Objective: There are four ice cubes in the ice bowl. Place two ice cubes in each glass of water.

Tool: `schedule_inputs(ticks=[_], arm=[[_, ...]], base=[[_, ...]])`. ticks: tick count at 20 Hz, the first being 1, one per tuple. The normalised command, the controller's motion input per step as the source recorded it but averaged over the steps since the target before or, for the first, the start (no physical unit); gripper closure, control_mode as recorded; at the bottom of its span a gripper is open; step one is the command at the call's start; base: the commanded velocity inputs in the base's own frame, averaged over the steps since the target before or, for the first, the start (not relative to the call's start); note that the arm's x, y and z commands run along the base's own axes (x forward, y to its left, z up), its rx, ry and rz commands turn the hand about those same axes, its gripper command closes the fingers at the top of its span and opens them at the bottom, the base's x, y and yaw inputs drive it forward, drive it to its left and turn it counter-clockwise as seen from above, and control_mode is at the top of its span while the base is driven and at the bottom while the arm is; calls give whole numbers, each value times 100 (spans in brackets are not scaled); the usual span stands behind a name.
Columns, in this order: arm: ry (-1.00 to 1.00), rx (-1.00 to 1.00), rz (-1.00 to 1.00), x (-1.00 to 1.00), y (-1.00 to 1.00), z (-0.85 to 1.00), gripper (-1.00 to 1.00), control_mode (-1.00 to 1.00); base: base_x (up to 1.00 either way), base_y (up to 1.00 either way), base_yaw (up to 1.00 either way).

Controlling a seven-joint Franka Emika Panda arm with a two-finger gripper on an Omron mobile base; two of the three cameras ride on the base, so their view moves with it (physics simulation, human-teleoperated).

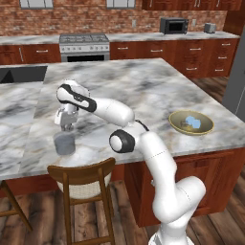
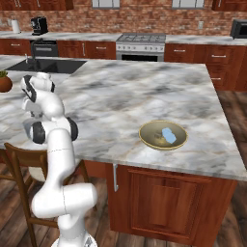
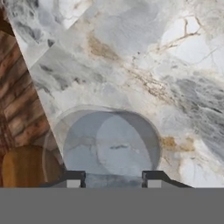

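Marble tabletop point(image 1: 143, 91) spreads across the kitchen island, grey-veined and pale, with red-brown cabinets below and a brick wall behind. The white arm point(image 1: 143, 143) rises from the floor at the island's near edge and reaches left over the stone, above a wooden chair point(image 1: 83, 184) tucked against the near edge.

The ice bowl point(image 1: 178, 125), wide, shallow and yellowish-tan, sits upright near the right-hand end of the tabletop, its mouth facing up, well apart from the hand. Pale blue ice cubes point(image 1: 193, 122) lie inside it, clustered toward the middle; in the right base view they read as one light-blue patch point(image 2: 169, 135), and their number cannot be told.

A glass of water point(image 1: 64, 143), a short grey-blue tumbler, stands upright close to the tabletop's near-left edge, its axis vertical and its round mouth open to the ceiling. In the hand view its rim point(image 3: 111, 144) is seen at a slant, partly cut off by the gripper, with the marble showing through.

The jaws point(image 1: 66, 127) hang directly over that glass, pointing down. The two dark fingertips point(image 3: 74, 178) stand at the near side of the rim with a clear space between them and nothing visible in it, so the jaws look open with nothing in their grip.
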Motion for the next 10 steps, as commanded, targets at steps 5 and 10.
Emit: schedule_inputs(ticks=[5, 10], arm=[[4, 0, 0, -50, 20, -9, 100, -100], [3, 0, 0, -49, -1, -33, 100, -100]], base=[[0, 0, 0], [0, 0, 0]])
